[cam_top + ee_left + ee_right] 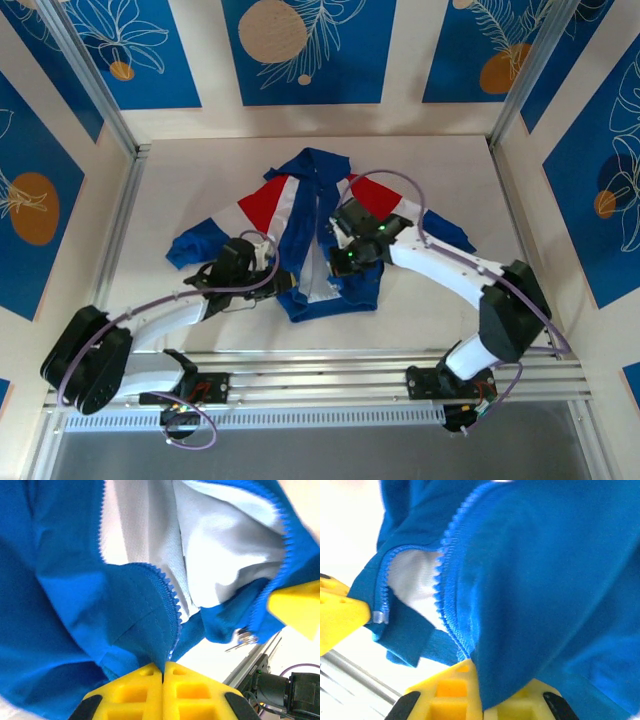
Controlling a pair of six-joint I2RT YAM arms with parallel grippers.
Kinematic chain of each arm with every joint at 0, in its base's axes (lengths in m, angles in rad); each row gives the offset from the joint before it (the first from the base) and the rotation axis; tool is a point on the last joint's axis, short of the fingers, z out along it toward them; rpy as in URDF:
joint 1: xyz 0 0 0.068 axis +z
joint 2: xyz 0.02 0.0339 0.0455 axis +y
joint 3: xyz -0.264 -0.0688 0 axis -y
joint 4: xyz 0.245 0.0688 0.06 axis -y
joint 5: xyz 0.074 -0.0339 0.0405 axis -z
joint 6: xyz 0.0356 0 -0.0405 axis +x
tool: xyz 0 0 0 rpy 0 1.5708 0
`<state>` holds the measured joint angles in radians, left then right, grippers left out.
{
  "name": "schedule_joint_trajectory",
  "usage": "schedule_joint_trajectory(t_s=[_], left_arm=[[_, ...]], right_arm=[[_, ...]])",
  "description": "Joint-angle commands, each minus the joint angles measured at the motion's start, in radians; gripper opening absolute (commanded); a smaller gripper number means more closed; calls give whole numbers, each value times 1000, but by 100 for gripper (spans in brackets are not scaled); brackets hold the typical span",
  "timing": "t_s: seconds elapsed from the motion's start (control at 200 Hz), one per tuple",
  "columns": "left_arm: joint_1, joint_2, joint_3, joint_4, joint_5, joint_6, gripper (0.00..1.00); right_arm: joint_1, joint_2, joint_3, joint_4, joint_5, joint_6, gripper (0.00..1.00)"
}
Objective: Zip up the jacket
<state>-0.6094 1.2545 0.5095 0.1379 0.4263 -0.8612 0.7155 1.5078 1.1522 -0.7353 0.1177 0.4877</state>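
jacket (320,225): centre of table (200,170), front open, white lining showing, hem toward the arms
left gripper (163,672): pinched tight on one zipper edge (172,600) at the hem
right gripper (475,672): clamped on the other front edge, close by
step: likely mating the zipper bottoms
how: hold both tapes taut and parallel, seat the pin end (381,616) squarely in the slider (245,637) before pulling up

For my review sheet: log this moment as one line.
jacket: front open, zipper teeth apart | left jaws: shut on one front edge near hem | right jaws: shut on the other edge | zipping: not begun
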Motion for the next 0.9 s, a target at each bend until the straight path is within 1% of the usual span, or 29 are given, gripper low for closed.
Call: schedule_joint_trajectory(t_s=[0.0, 0.07, 0.12, 0.195, 0.275, 0.36, 0.465, 0.55, 0.63, 0.735, 0.895], left_arm=[[-40, 17, 44, 101, 15, 30, 0], [-77, 27, 71, 70, -7, 60, 0], [-100, 27, 88, 48, -26, 85, 0], [-130, 14, 75, 92, -36, 105, 0], [-135, -15, 45, 162, -37, 95, 0], [-136, -56, 32, 196, -36, 107, 0], [-138, -101, 7, 278, -32, 127, 0], [-139, -121, -23, 379, -43, 131, 0], [-141, -123, -30, 427, -46, 134, 0], [-151, -110, -17, 443, -43, 142, 0], [-186, -84, 9, 428, -40, 137, 0]], right_arm=[[-45, -14, -3, -177, 68, 77, 0], [-47, 2, -5, -193, 65, 87, 0], [-40, 5, -11, -164, 48, 72, 0], [-31, -30, -52, -31, -94, 8, 0], [-31, -107, -112, 136, -242, -20, 0], [-35, -201, -173, 283, -309, -35, 0], [-76, -282, -233, 412, -376, -48, 0], [-135, -313, -272, 509, -489, -32, 0], [-174, -326, -296, 562, -571, -20, 0], [-187, -331, -312, 576, -591, -18, 0], [-194, -337, -340, 606, -550, 27, 0]])
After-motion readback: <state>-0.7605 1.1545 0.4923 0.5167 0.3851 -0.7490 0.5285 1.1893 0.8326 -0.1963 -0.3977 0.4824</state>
